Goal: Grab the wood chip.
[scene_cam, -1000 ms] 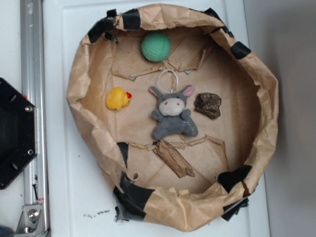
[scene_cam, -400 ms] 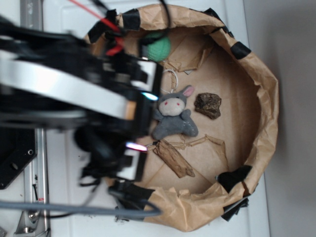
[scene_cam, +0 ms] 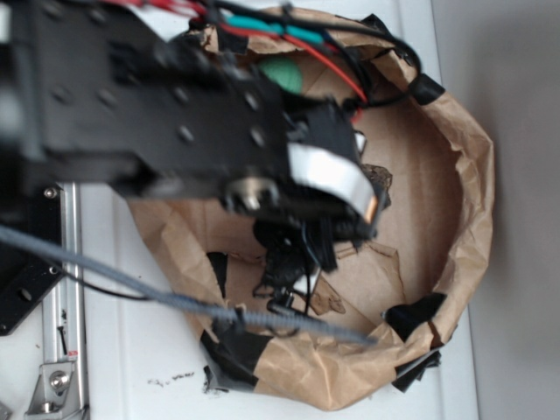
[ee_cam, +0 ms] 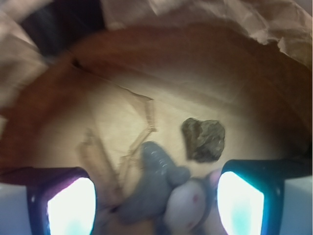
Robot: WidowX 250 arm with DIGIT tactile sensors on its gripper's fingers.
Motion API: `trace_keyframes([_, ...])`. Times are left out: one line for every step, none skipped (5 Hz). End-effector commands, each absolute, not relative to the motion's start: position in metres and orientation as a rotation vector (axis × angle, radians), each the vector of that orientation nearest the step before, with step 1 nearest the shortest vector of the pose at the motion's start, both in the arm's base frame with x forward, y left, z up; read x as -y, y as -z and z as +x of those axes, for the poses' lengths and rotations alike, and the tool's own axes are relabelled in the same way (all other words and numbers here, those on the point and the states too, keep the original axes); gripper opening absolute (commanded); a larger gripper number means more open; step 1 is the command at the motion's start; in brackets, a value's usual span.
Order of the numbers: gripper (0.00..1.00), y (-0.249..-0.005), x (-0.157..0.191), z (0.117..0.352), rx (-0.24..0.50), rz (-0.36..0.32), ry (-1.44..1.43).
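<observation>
The wood chip is a pale brown, blurred splinter on the paper floor, just ahead of my left finger. In the exterior view only its end shows below the arm. My gripper is open and empty, its jaws wide apart above the grey plush rabbit, which lies between them. The wood chip lies to the left of the rabbit. In the exterior view the black arm hangs over the basin and hides the rabbit and most of the chip.
A dark lumpy rock lies ahead and right of the rabbit; its edge shows in the exterior view. A green ball peeks out at the back. The crumpled brown paper basin wall rings everything. Cables trail across the front.
The arm has swung right from the left side, over the basin, and now covers the rabbit and duck. The objects on the paper have not moved.
</observation>
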State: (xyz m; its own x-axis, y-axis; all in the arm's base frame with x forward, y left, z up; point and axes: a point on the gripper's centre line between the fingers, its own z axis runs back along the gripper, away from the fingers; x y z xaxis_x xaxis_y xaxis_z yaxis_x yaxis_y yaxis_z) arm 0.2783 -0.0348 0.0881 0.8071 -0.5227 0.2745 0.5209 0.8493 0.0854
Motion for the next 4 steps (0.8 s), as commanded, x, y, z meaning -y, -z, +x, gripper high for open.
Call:
trace_keyframes([1.0, -0.062, 0.087, 0.259, 0.288, -0.01, 0.977])
trace_keyframes([1.0, -0.044, 0.091, 0.248, 0.226, -0.07, 0.967])
trace_keyframes([1.0, -0.025, 0.087, 0.229, 0.155, -0.142, 0.91])
trace_keyframes([0.46, -0.021, 0.095, 0.227, 0.13, -0.142, 0.905])
